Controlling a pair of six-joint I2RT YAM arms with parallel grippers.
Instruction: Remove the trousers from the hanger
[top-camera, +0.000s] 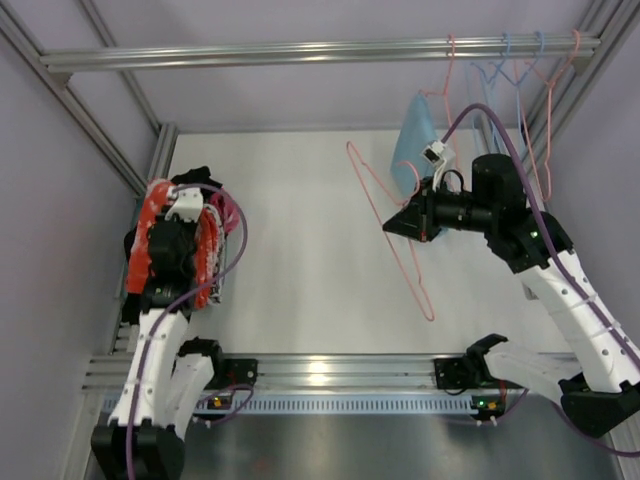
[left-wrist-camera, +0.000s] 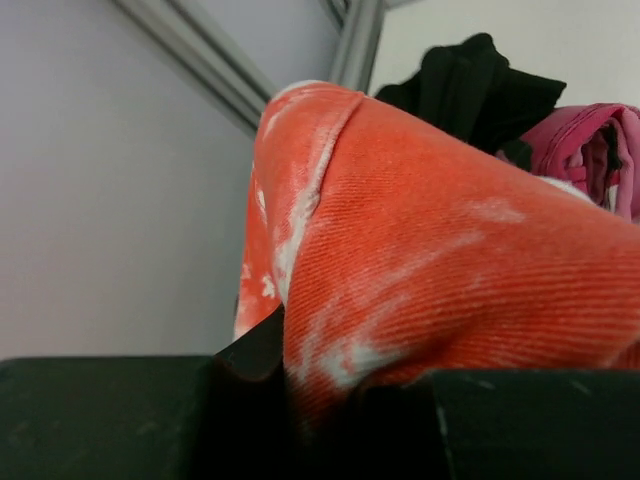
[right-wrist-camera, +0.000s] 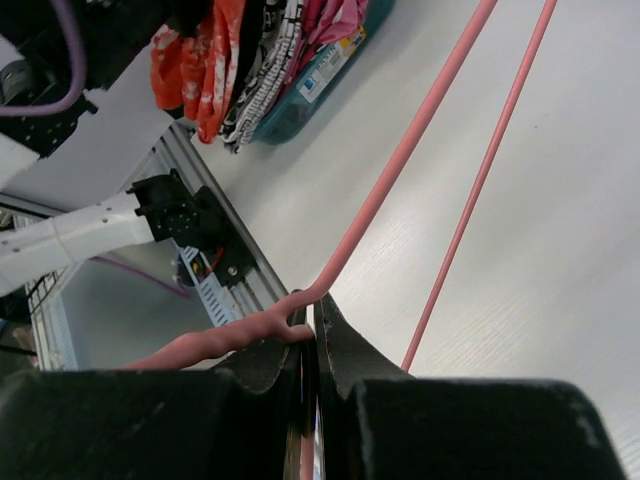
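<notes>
My left gripper (top-camera: 178, 202) is shut on the orange-red trousers with white blotches (top-camera: 146, 245), over the clothes pile at the table's left edge. In the left wrist view the orange cloth (left-wrist-camera: 430, 250) fills the middle and right of the frame and runs down between the jaws (left-wrist-camera: 330, 370). The black trousers (left-wrist-camera: 480, 85) lie just behind it. My right gripper (top-camera: 402, 222) is shut on a bare pink wire hanger (top-camera: 385, 215), held tilted above the table's middle right. The right wrist view shows the hanger wire (right-wrist-camera: 400, 170) pinched at the closed fingertips (right-wrist-camera: 315, 330).
A pink garment (left-wrist-camera: 590, 140) lies beside the black trousers. A teal bin (right-wrist-camera: 300, 95) holds patterned clothes at the left. Several empty hangers (top-camera: 520, 60) and a light blue cloth (top-camera: 412, 140) hang from the rail (top-camera: 300, 50) at the back right.
</notes>
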